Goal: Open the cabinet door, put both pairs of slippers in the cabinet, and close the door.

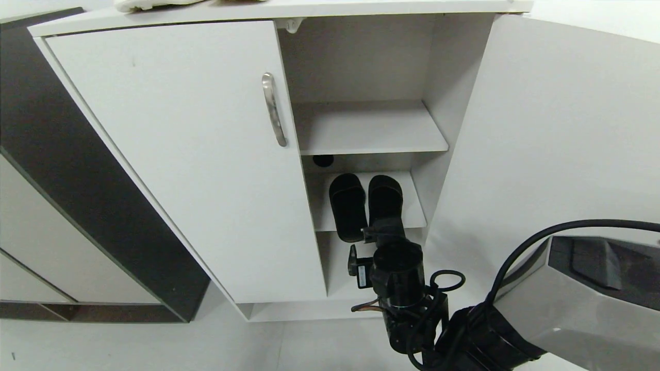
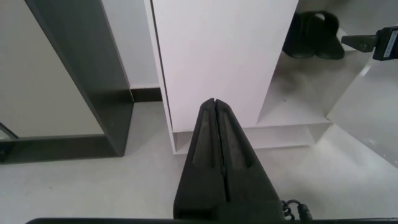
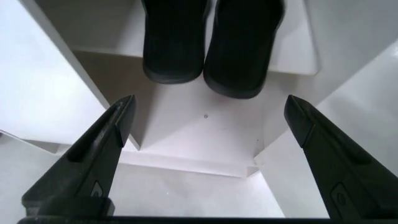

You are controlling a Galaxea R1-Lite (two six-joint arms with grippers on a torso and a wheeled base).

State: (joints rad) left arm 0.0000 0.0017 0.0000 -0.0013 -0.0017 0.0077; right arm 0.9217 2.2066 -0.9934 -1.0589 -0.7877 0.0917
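1. On the middle shelf [image 1: 418,216] of the cabinet [image 1: 309,9] lies one pair of black slippers [image 1: 348,206], side by side, toes inward; the right wrist view shows their heels [image 3: 174,50] jutting a little over the shelf's front edge.
2. Just in front of those heels hangs the right gripper [image 1: 384,229]; its jaws stand wide apart with nothing between them [image 3: 208,149], close to the slippers but not touching them.
3. Well back from the cabinet and low over the floor sits the left gripper [image 2: 214,102]; its fingers are pressed together and hold nothing.
4. Step in hand, as I judge it: the first pair is stowed, the second is yet to go in, and the door is yet to be closed.
5. Next move, as I judge it: draw the right arm straight out of the opening, clear of the open door [image 1: 541,154], then find the second pair; a pale thing [image 1: 154,4] lies on the cabinet top, but I cannot tell what it is.
6. Upper shelf [image 1: 371,129] and bottom compartment are bare; the left door [image 1: 180,154] is shut, with a metal handle [image 1: 273,109].
7. Around it: a pale smooth floor [image 1: 154,345]; a dark panel [image 1: 77,154] beside the cabinet on the robot's left.
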